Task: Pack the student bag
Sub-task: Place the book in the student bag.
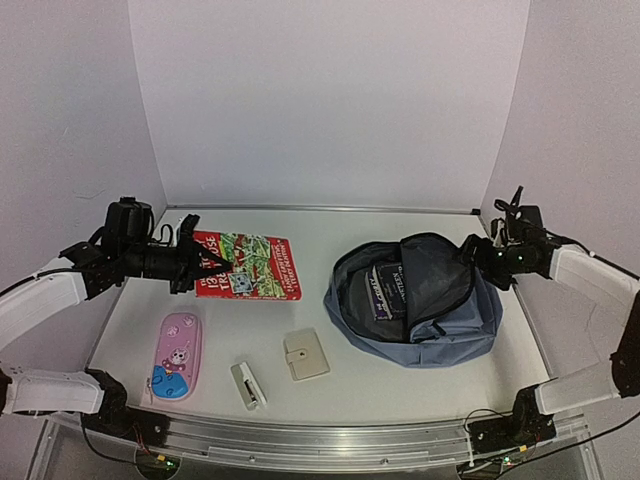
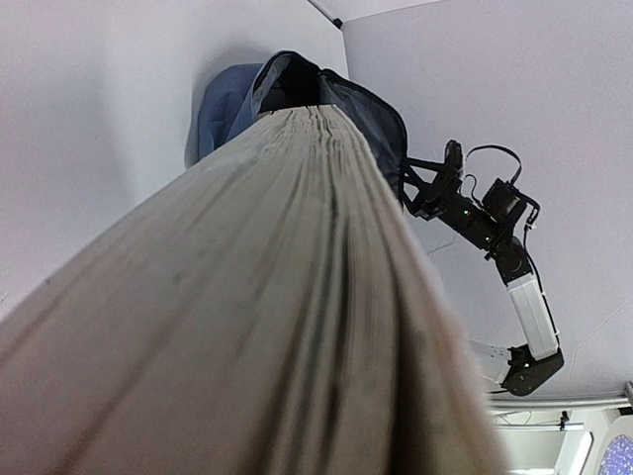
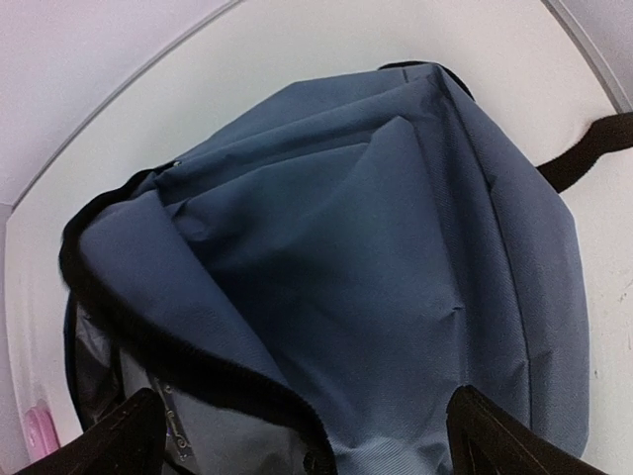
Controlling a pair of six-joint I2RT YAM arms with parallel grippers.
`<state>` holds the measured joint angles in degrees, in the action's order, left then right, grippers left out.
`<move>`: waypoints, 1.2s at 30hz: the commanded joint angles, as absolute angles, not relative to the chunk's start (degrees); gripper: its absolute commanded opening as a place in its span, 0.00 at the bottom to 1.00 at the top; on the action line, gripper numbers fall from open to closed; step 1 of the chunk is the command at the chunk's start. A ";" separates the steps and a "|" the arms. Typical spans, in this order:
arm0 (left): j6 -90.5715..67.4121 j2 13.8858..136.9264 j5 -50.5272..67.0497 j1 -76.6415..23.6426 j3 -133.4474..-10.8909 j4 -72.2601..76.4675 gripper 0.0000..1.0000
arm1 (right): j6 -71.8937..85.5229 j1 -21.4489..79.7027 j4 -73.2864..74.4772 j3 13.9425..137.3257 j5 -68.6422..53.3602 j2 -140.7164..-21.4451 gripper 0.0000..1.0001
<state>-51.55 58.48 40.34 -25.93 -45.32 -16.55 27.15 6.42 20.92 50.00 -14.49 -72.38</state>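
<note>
Currently the student bag (image 1: 440,325) lies slumped on the right half of the table (image 1: 400,230). It is soft slate-blue cloth with black zip trim, its mouth gaping leftward over a dark book (image 1: 388,290). The right gripper (image 1: 478,255) sits at its upper right edge, jaws spread wide and gripping nothing. Well apart, the left gripper (image 1: 200,262) pinches a red book (image 1: 255,268) by its left edge.
</note>
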 commanded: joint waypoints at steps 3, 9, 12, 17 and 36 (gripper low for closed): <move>-52.67 59.27 41.91 -25.75 -46.62 -9.34 0.00 | 25.37 6.45 18.67 50.48 -19.19 -64.11 0.98; -52.82 60.92 43.33 -25.75 -47.30 -8.33 0.00 | 27.26 6.50 19.25 46.71 -17.14 -64.97 0.98; -52.89 60.54 43.30 -25.75 -47.55 -8.20 0.00 | 27.77 6.46 19.18 45.33 -17.36 -66.03 0.98; -54.27 61.08 40.17 -26.26 -47.02 -7.21 0.00 | 28.11 6.49 17.23 45.02 -20.65 -68.09 0.81; -62.71 88.74 29.02 -42.31 -57.74 18.29 0.00 | 30.56 6.48 15.91 54.57 -29.48 -64.46 0.00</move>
<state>-60.60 83.66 29.57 -40.07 -50.07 5.03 29.64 6.50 17.49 48.74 -27.09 -68.02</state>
